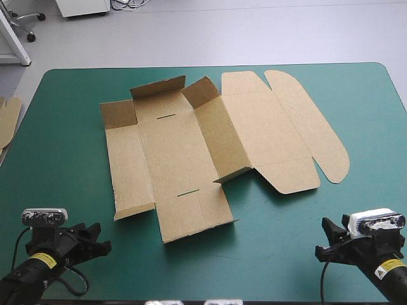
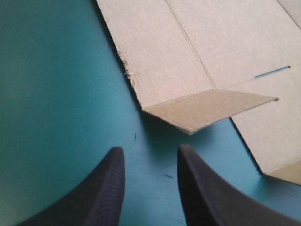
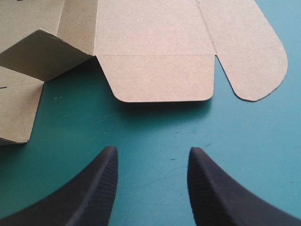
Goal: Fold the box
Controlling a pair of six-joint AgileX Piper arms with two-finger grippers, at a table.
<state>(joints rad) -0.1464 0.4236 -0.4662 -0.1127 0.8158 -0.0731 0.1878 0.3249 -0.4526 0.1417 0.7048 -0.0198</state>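
Lying open, box (image 1: 184, 152) long axis front-back, lid (image 1: 267, 127) rightward | left gripper (image 2: 150, 149) parted | right gripper (image 3: 153, 149) parted

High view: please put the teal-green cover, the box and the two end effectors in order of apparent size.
1. the teal-green cover
2. the box
3. the left end effector and the right end effector: they look alike in size, so I do not rank them.

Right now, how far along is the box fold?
Barely started. Done: the box lies spread on the table, with a few flaps and one long wall partly raised, nothing tucked, the lid flat. In hand: nothing; the left gripper and right gripper are open, short of its near edge. Left: raising and tucking the walls.
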